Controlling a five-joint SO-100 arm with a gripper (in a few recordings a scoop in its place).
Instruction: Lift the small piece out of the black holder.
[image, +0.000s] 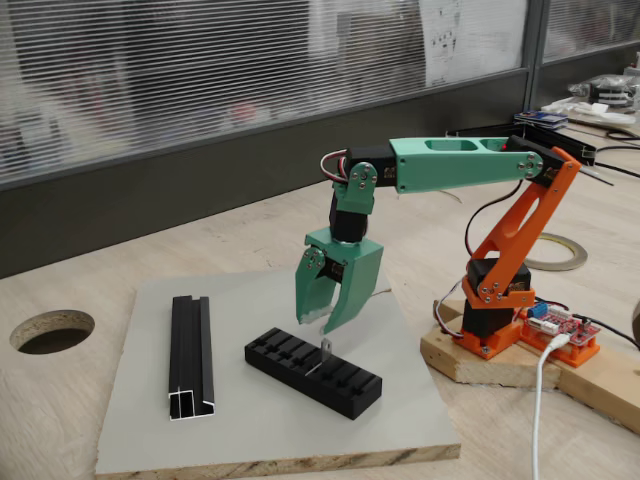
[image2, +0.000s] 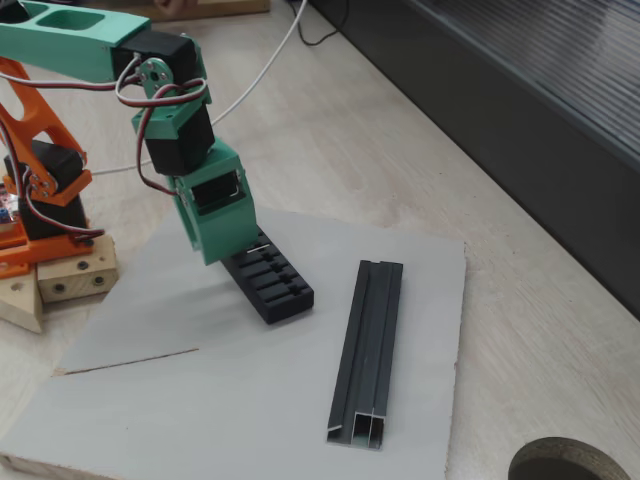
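The small piece (image: 324, 354) sits in a slot of the black holder (image: 313, 371), just below the claw (image: 325, 320), so the lift is not yet done. The claw's 2 fingers stand spread, gripping nothing, tips just above the piece. That gap shows in a fixed view; the other has the claw (image2: 222, 252) covering the holder's (image2: 270, 282) far end, the rail (image2: 367, 349) beside it.

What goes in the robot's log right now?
gripper: open, above holder | piece: in holder slot | not gripped yet
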